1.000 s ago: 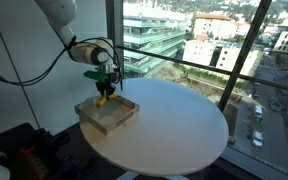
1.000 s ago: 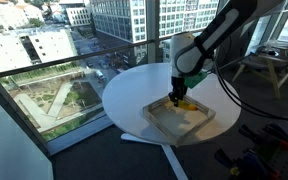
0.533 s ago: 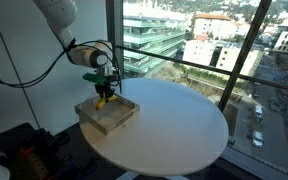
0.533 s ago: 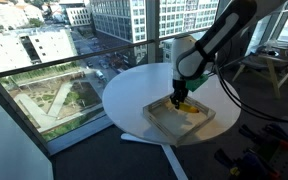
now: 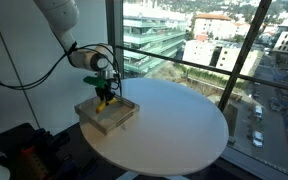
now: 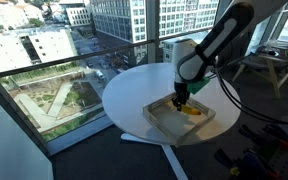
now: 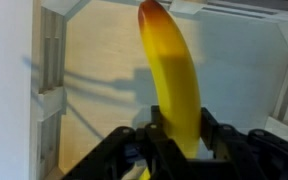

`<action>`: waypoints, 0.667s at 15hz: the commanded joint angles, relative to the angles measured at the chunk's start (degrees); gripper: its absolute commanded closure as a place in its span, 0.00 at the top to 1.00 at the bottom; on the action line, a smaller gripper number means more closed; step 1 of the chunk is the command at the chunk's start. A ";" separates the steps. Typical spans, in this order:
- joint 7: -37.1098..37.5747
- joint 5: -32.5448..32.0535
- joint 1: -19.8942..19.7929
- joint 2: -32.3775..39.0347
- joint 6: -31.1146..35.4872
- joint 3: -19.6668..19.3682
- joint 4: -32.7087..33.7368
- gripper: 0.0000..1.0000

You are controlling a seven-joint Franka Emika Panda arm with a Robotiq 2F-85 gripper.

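— Glass walls over city blocks [image 5: 214, 45], and a round white table [image 5: 174, 130] in front of them: what sits on it?

— One shallow square wooden tray [image 5: 119, 118], near the table's edge on the side where the white robot arm [image 5: 59, 15] reaches in.

— And the arm's business end?

— The black claw [image 5: 104, 95] hangs low over the tray in both exterior views, clenched on a long yellow banana with an orange-tinted tip [image 7: 174, 80]. In the wrist view the fingers [image 7: 212, 135] press on the fruit from both sides near its middle.

— Where exactly is the fruit?

— Inside the tray's walls [image 7: 52, 80], with one end stretching away from the claw over the pale floor. In an exterior view it shows as a yellow streak [image 6: 191, 111] just beside the claw [image 6: 180, 98]. Whether it touches the tray floor cannot be told.
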 commanded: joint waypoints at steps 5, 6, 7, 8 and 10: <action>0.67 -1.25 0.28 0.15 1.25 -0.75 -0.71 0.16; 0.67 -1.24 0.27 0.23 1.25 -0.77 -0.71 0.18; 0.65 -1.25 0.28 0.28 1.24 -0.79 -0.72 0.31; 0.63 -1.26 0.28 0.33 1.20 -0.80 -0.71 0.61; 0.62 -1.14 0.22 0.37 1.07 -0.77 -0.68 0.72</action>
